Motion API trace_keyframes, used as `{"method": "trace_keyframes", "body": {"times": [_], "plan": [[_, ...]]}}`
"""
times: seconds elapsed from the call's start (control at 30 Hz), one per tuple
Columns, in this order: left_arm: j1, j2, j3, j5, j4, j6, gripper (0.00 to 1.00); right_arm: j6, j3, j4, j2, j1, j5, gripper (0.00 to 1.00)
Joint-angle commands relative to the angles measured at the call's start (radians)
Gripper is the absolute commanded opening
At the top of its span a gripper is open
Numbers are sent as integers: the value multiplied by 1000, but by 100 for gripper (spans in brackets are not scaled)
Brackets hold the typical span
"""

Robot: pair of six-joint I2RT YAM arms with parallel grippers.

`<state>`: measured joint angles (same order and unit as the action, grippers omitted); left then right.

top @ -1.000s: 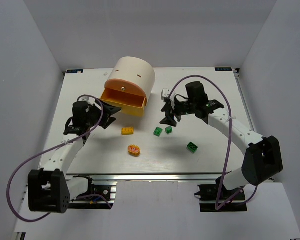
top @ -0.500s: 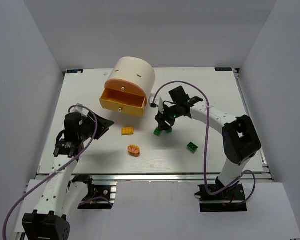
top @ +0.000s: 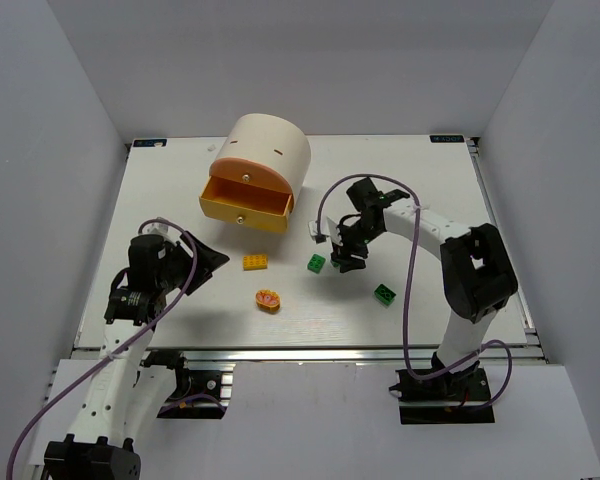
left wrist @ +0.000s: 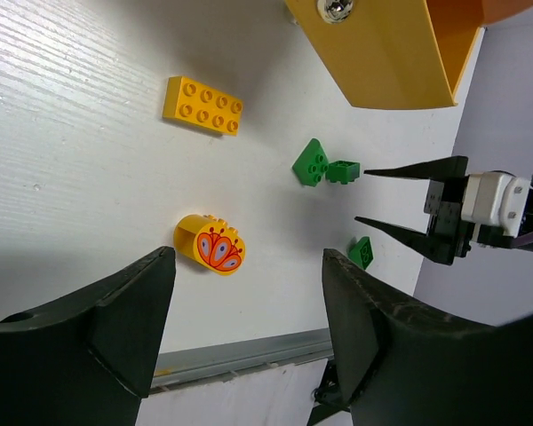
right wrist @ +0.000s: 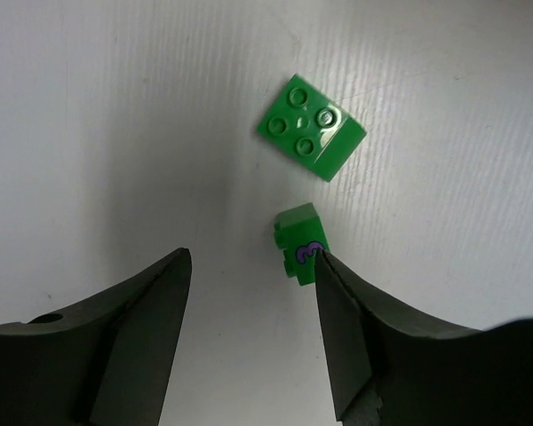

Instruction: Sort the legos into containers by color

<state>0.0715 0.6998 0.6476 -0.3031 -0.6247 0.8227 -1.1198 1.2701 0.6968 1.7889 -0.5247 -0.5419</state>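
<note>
White table (top: 430, 200), small green lego (right wrist: 299, 251) beside gaping empty right end effector (right wrist: 249, 257), left end effector (left wrist: 249, 257) likewise

A cream cabinet (top: 270, 145) is showing a yellow-orange drawer (top: 245, 205). A small green brick (right wrist: 300, 251) is bearing a purple mark. An orange disc (left wrist: 211, 246) is displaying red petal markings.

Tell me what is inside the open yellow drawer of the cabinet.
The visible part of the open drawer shows only its bare orange-yellow floor, no brick. Its rear part is hidden under the cream cabinet.
</note>
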Motion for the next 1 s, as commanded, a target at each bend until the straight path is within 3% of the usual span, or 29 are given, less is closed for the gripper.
{"method": "trace_keyframes", "body": {"times": [0.0,0.63,0.97], "plan": [[4,6,-2,-8,6,-22,77,-244,44,109,55,14,-1,62],[13,-14,-31,-27,28,-10,78,-241,55,-29,116,12,11,62],[13,-10,-22,-28,22,-11,79,-43,64,-63,161,6,22,65]]}}
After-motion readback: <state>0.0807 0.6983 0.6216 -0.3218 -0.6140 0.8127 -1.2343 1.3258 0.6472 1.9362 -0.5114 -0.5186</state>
